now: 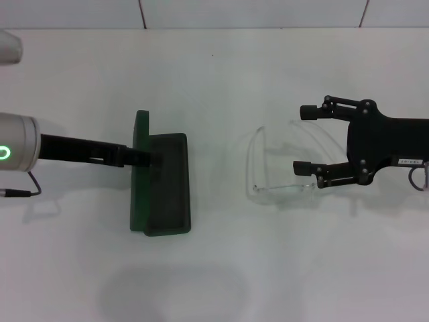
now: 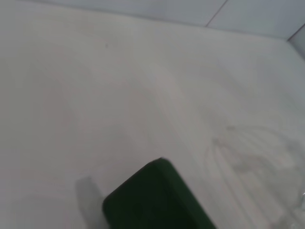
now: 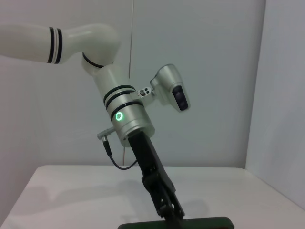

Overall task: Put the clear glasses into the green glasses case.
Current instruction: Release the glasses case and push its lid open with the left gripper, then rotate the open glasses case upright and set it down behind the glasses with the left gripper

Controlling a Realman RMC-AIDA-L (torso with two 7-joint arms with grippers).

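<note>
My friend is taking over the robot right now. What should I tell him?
Left gripper: shut on the green glasses case, which stands open on the table.
Right gripper: open, well above the clear glasses, not gripping them.
The glasses lie on the table, to the right of the case.
Done: case open.
Left: grab the glasses, put them in the case.

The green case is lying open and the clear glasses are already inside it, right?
Not quite. The green case is open, with the left gripper at it, but the clear glasses are not inside. The head view shows them on the white table, apart from the case, with the open right gripper well above them.
</note>
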